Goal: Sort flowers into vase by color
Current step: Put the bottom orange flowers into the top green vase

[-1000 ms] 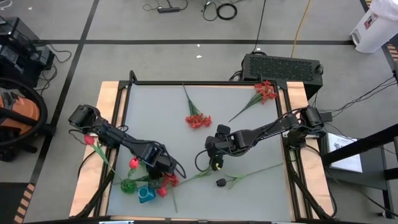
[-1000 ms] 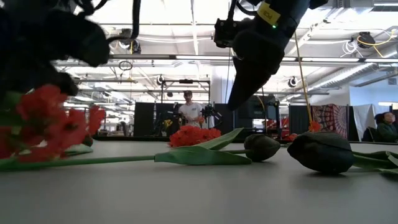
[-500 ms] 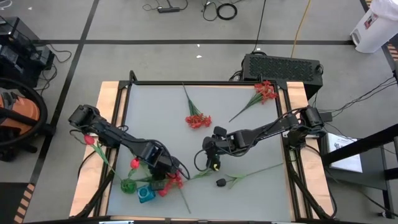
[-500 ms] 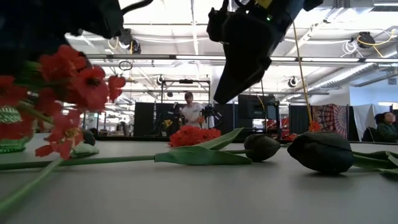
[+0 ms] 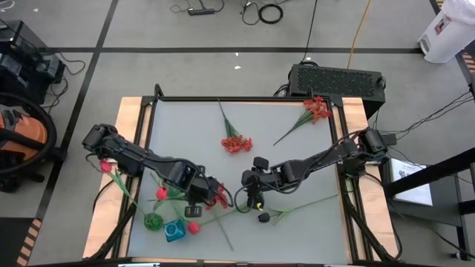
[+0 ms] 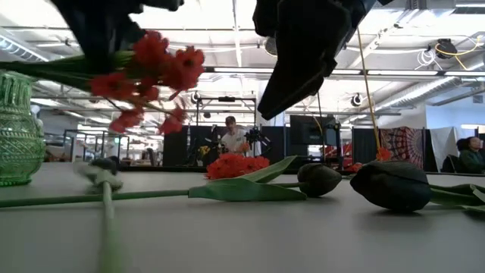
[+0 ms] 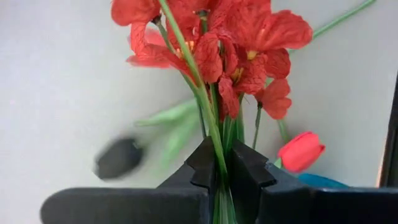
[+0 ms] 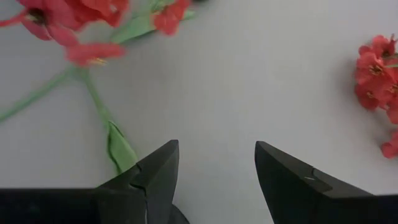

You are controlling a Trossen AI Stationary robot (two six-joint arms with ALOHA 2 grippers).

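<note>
the left gripper [image 7: 225,168] has its fingers [image 7: 202,167] clamped on the green stems of a frilly red cluster [image 5: 217,195], and the blooms fan out just beyond the fingertips; in the low view that cluster [image 6: 148,76] now hangs clear above the table [image 5: 297,156], where a second ago it lay low at the picture's left edge, so the bunch has been lifted and swung inward. that lift uncovers the green vase [image 6: 19,129] in the low view, standing upright off to the side of the raised blooms, and in the high view the green vase [image 5: 154,221] and a blue vase [image 5: 174,232] sit near the table's front edge, a little in front of and to the side of the left fingers. my reading is that the red bunch is in carry and not yet placed. a red-pink bud [image 7: 300,151] lies just beside the clamped stems. further right, the right gripper [image 8: 216,163] hovers with its fingers wide apart and empty, having slid a little toward the left arm since the earlier frame; a stem with a leaf [image 8: 121,148] passes just by one finger, and a black bud [image 5: 263,218] lies near, on the table. two more red clusters [image 5: 236,143] [image 5: 318,108] rest well apart from both grippers.
</note>
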